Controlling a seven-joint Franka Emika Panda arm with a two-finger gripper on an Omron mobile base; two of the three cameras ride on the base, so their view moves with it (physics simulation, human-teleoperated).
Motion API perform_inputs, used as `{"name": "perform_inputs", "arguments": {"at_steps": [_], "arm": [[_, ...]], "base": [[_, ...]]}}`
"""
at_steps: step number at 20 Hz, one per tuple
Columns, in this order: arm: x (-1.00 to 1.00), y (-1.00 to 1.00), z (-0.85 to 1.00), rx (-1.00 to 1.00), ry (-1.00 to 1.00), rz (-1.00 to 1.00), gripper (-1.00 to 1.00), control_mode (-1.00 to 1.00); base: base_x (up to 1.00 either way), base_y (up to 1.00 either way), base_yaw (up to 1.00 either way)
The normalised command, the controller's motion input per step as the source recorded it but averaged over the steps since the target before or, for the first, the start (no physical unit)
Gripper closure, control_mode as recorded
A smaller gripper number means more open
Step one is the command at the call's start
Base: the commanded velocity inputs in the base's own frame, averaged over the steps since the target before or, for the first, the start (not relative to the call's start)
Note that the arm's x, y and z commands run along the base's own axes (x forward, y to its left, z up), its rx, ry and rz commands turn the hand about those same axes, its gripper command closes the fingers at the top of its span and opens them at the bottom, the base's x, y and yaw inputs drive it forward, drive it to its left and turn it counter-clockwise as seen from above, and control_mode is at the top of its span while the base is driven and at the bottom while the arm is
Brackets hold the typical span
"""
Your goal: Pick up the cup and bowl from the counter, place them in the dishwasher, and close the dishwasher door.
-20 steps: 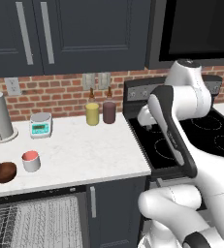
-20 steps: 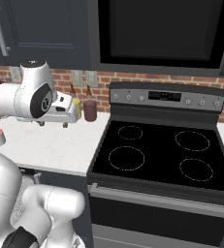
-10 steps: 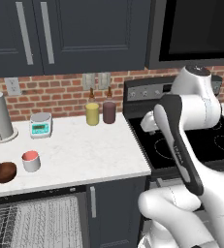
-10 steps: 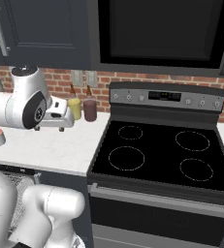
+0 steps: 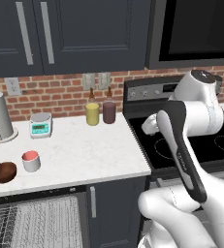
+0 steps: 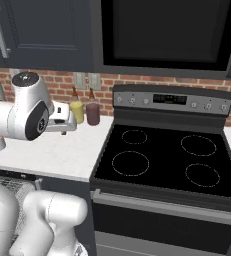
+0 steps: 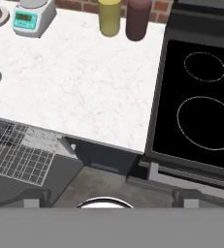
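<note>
The robot's claw (image 6: 62,119) is wide open and empty, far from the small white cup (image 5: 31,161) and round brown bowl (image 5: 3,172), both waiting on the white stone counter (image 5: 84,150).

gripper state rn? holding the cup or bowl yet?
Gripper: open, holding nothing. Cup and bowl sit on the counter.

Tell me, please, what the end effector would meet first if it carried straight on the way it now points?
Probably the front edge of the counter beside the stove, or the open dishwasher rack just below it. Depth is unclear, and nothing nearer lies in that line.
</note>
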Motion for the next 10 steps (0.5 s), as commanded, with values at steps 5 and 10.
{"name": "perform_inputs", "arguments": {"at_steps": [5, 10], "arm": [[0.00, 0.01, -0.06, 0.00, -0.15, 0.15, -1.00, -1.00], [0.00, 0.01, -0.02, 0.00, -0.03, 0.03, -1.00, 1.00]], "base": [[0.00, 0.00, 0.00], [0.00, 0.11, 0.15]]}}
